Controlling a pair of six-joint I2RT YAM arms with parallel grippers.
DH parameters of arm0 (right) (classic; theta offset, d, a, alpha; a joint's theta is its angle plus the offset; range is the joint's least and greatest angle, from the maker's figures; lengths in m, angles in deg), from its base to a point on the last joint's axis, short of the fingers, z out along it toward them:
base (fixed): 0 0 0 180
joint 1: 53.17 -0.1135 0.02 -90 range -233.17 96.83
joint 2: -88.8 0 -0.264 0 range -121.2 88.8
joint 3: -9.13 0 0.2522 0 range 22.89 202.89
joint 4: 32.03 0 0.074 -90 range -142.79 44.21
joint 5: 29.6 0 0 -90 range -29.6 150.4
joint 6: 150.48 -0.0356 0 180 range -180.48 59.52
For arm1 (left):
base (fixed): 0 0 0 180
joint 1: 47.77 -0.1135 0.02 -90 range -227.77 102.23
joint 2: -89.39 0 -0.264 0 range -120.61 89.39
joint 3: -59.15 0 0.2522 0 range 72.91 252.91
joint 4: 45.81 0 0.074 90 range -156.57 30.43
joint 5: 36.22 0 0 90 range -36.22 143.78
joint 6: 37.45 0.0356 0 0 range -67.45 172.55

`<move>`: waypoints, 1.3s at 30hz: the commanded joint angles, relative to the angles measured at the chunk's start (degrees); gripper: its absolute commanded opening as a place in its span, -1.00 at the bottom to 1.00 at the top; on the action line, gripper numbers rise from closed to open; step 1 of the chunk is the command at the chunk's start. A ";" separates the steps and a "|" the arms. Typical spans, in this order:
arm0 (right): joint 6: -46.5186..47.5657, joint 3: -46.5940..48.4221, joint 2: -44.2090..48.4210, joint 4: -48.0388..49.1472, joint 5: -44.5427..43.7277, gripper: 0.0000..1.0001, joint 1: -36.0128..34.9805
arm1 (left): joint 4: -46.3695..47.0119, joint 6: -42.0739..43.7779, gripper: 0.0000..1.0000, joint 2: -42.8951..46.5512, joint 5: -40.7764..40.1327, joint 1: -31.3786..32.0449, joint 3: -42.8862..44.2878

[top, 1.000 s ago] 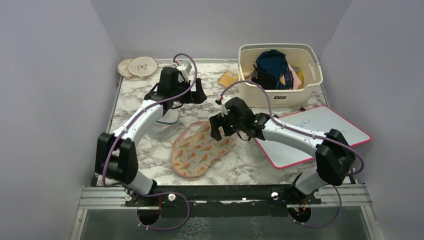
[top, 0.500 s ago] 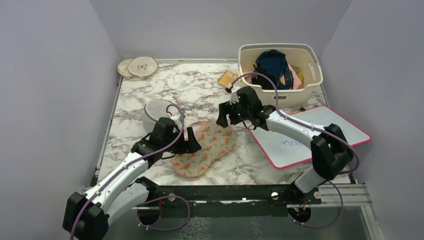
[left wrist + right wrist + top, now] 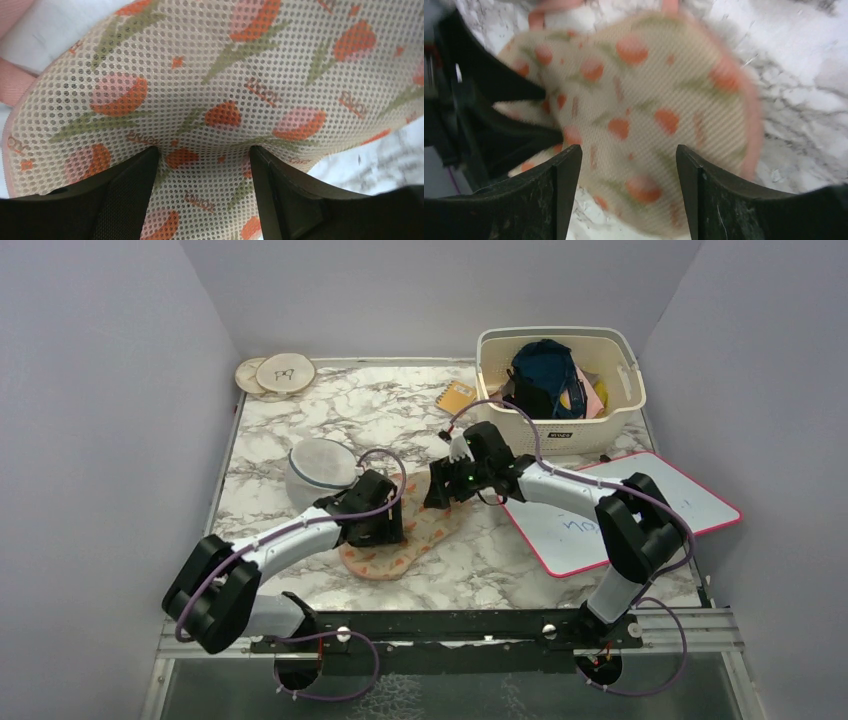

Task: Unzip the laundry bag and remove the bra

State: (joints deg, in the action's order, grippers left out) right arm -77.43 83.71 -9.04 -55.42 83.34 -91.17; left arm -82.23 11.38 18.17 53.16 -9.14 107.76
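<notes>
Bra already out of laundry bag; left pincer [image 3: 204,155] half-open, pressing the bra's 7 o'clock lobe; right pincer [image 3: 628,155] half-open, empty, over 1 o'clock lobe

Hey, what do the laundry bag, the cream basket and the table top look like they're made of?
Laundry bag: soft mesh fabric, probably synthetic; plain white, with a blue-grey rim. Basket: moulded plastic, smooth cream, with a thick rounded rim. Table top: marble look, grey veins on white; real stone or laminate, cannot tell.
</notes>
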 commanded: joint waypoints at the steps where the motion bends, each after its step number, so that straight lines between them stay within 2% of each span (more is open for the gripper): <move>1: -3.19 -3.94 -0.70 3.90 5.92 0.35 -1.26 | 1.64 3.91 0.21 -10.10 -9.62 -5.99 4.12; 6: -5.51 -5.23 -0.92 6.57 7.84 0.33 -4.73 | 1.97 8.10 0.11 -17.95 -10.66 -12.14 10.19; 11: -6.07 -3.55 0.61 8.16 9.77 0.34 -6.38 | 2.07 10.77 0.12 -15.23 -10.39 -13.14 13.13; 13: -4.22 -2.14 2.77 5.87 6.67 0.35 -6.38 | 2.01 11.71 0.17 -12.87 -9.63 -13.14 12.70; 18: 0.31 -1.46 11.63 1.63 -3.36 0.41 -6.30 | -0.12 13.64 0.45 -3.80 -7.01 -13.13 9.93; 21: 2.54 -4.38 18.72 2.82 -8.21 0.52 -6.30 | -0.70 16.06 0.74 3.97 -3.32 -13.14 8.80; 24: 4.38 -7.54 24.80 4.23 -11.98 0.65 -6.30 | -0.03 21.70 0.91 10.16 4.36 -13.08 9.84; 26: 5.23 -9.23 27.83 5.02 -14.21 0.67 -6.30 | 0.93 25.88 0.98 12.85 8.57 -12.75 10.52; 29: 6.14 -11.69 31.29 6.89 -16.61 0.67 -6.30 | 5.64 32.75 0.98 18.00 8.22 -9.02 7.92; 32: 6.14 -12.40 33.57 7.52 -18.56 0.66 -6.30 | 13.64 43.77 0.98 23.26 9.70 -3.62 2.35; 35: 5.91 -12.74 35.44 7.39 -20.10 0.65 -6.30 | 16.36 51.71 0.98 22.67 6.53 0.04 1.24; 39: 5.32 -14.13 39.01 7.41 -24.39 0.65 -6.30 | 18.15 61.03 0.95 15.38 6.99 2.14 3.72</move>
State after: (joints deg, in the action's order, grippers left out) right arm -72.56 70.86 26.08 -49.87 65.19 -97.46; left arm -69.55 58.37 39.41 59.57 -8.55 109.73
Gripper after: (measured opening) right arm 0.826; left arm 0.990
